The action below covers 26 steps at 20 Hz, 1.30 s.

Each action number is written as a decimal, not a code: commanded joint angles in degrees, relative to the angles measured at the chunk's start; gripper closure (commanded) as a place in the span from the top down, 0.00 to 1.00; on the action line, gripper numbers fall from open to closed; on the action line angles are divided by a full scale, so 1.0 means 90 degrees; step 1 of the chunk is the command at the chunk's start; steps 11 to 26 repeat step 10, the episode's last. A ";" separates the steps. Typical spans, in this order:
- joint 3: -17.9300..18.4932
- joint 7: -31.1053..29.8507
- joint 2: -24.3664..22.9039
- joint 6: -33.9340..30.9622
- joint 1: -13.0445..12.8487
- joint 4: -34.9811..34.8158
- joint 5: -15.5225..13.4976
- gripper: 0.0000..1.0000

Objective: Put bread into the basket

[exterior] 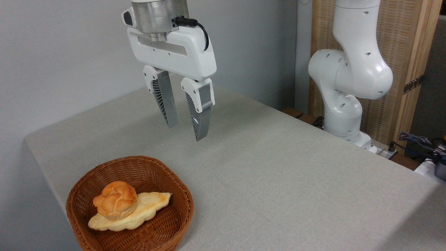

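The knotted bun (115, 200) rests atop a pale braided loaf (148, 209) inside the wicker basket (83, 188) (placement looks done), so the gripper (187, 131) hangs well above, fingers apart and empty.

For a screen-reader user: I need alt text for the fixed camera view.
A small round bun sits on a long pale loaf inside a brown wicker basket on a grey table. Above and apart from it hangs the robot's gripper, fingers open and empty.
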 commanded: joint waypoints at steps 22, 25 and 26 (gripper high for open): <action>0.0060 -0.0039 -0.0022 -0.0201 -0.0048 0.0030 -0.0159 1.00; 0.0060 -0.0039 -0.0022 -0.0201 -0.0048 0.0030 -0.0159 1.00; 0.0060 -0.0039 -0.0022 -0.0201 -0.0048 0.0030 -0.0159 1.00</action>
